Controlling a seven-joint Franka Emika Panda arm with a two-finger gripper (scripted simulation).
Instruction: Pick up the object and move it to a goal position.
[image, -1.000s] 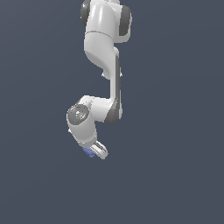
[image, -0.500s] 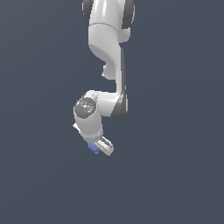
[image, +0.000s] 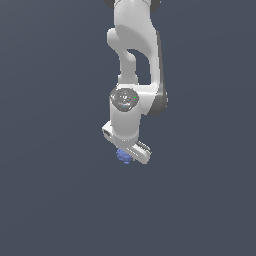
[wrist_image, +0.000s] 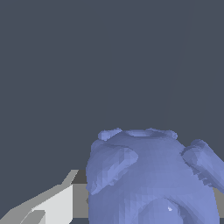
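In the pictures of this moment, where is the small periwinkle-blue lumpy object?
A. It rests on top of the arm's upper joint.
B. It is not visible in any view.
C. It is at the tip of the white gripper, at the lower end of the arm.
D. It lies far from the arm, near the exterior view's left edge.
C: the small periwinkle-blue lumpy object sits right at the white gripper in the exterior view, and it fills the wrist view close beside a finger.

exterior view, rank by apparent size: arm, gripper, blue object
1. Arm: by far the largest, running from the top edge down to the wrist.
2. Gripper: the white hand below the wrist, much smaller.
3. Blue object: smallest, a small lump at the fingertips, partly hidden by the gripper, so its full extent is unsure.
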